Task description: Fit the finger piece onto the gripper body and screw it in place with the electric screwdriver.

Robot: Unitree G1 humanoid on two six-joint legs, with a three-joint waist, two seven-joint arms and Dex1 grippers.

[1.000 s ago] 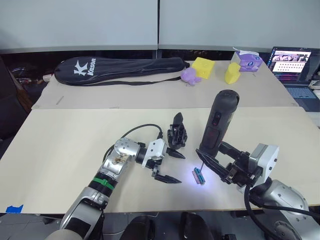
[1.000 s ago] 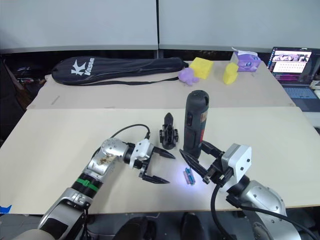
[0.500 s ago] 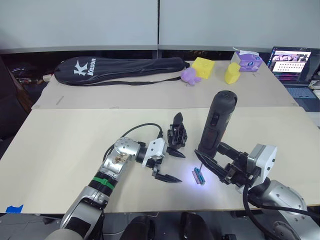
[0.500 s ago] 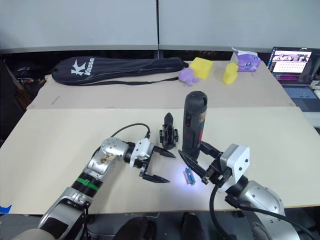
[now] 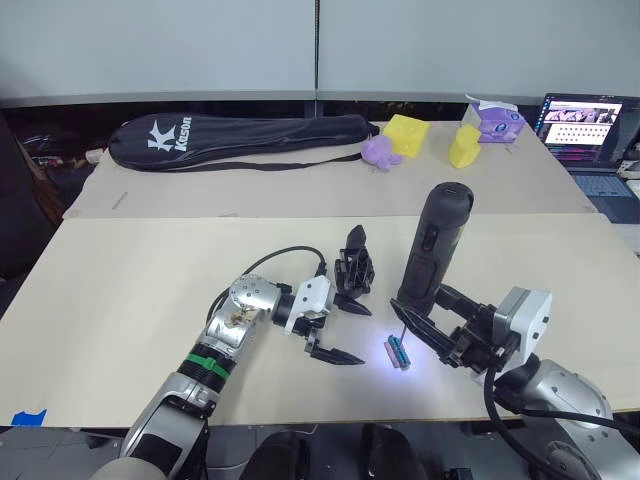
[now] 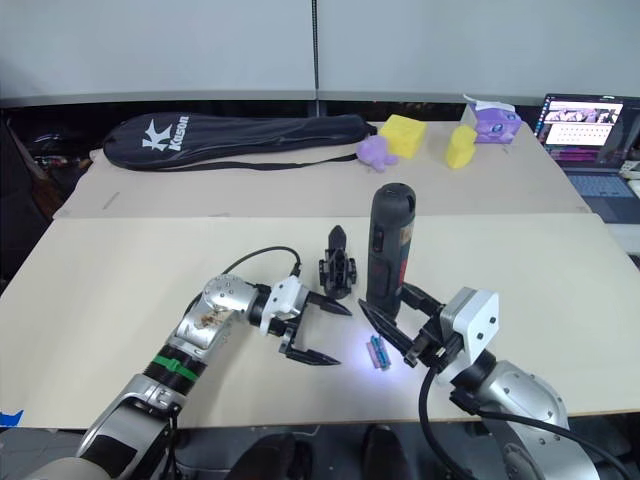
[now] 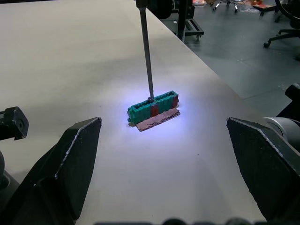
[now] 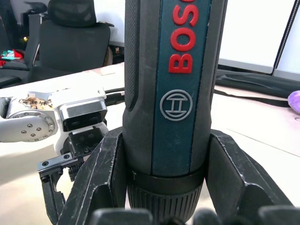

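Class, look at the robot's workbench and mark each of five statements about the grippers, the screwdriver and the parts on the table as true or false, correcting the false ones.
1. The right gripper grips the electric screwdriver upright. True.
2. The screwdriver's bit rests on the gripper body. False: its tip touches the small green-and-brown piece.
3. The left gripper is open and holds nothing. True.
4. The racket bag lies on the near table beside the left gripper. False: it lies on the far table, near the yellow foam blocks.
5. The laptop is closed. False: its screen is open and lit.
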